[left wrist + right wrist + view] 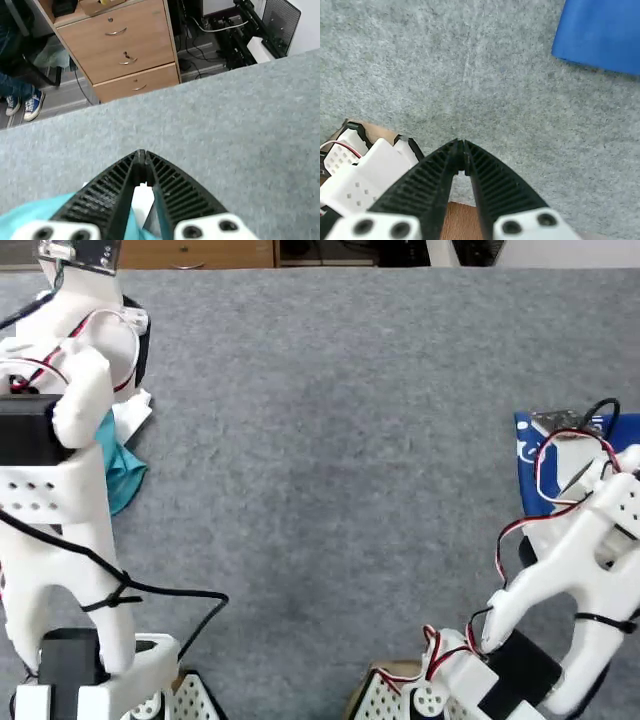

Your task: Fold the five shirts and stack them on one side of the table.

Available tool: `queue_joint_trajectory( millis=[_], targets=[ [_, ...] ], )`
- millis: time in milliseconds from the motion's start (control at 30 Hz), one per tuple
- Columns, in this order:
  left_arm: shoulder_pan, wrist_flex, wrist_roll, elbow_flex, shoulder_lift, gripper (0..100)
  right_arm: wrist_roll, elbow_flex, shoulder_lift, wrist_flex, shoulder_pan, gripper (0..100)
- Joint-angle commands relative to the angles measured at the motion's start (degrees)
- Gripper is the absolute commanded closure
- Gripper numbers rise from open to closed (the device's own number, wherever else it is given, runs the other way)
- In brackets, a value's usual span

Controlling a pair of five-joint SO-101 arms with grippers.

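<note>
- High view: two shirts identified. A teal shirt (122,475) sits at the 9 o'clock edge of the surface (330,440), and a blue shirt (528,485) at 3 o'clock.
- Risk one: the teal shirt lies bunched and partly under the left arm. A pinch into the heap would likely take several layers and drag it rather than fold it.
- Risk two: a white cloth (135,412) touches the teal shirt on its 12 o'clock side. A grasp near that seam could lift both together.
- Risk three: both shirts sit at the surface edges. An outward pull could carry either one over the side.
- Left fingers (110,192): closed tip to tip, with nothing seen clamped at the tips. The teal shirt (30,217) lies beneath and behind them, and white cloth shows through the gap behind the tips.
- Right fingers (427,182): closed and empty over bare surface. The blue shirt (600,35) lies flat and well apart from the tips, with grey surface between.
</note>
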Motion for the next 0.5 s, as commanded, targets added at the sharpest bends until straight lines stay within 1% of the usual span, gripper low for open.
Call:
queue_joint_trajectory(
  millis=[0, 133, 233, 267, 333, 400, 467],
  targets=[
    [-4.4, 6.07, -0.7, -2.02, -1.01, 98, 0.7, -0.13, -2.24, 0.0, 1.1, 99.6],
    [-11.52, 11.78, -11.25, 7.21, 0.57, 98, 0.7, 0.04, -2.24, 0.0, 1.01, 99.6],
    [-17.85, 11.6, -18.02, 14.77, 1.27, 98, 0.7, 0.04, -2.24, 0.0, 1.01, 99.6],
    [-19.87, 10.55, -19.87, 16.97, 1.54, 97, 0.7, 0.04, -2.24, 0.0, 1.01, 99.6],
    [-24.0, 6.51, -22.77, 20.92, 2.07, 90, 0.7, 0.04, -2.24, 0.0, 0.92, 99.6],
    [-27.78, 0.62, -22.59, 23.56, 2.07, 82, 0.7, 0.04, -2.24, 0.0, 0.75, 99.6],
    [-30.42, -5.01, -22.07, 25.49, 2.24, 77, 0.7, 0.13, -2.24, 0.0, 0.66, 99.6]
  ],
)
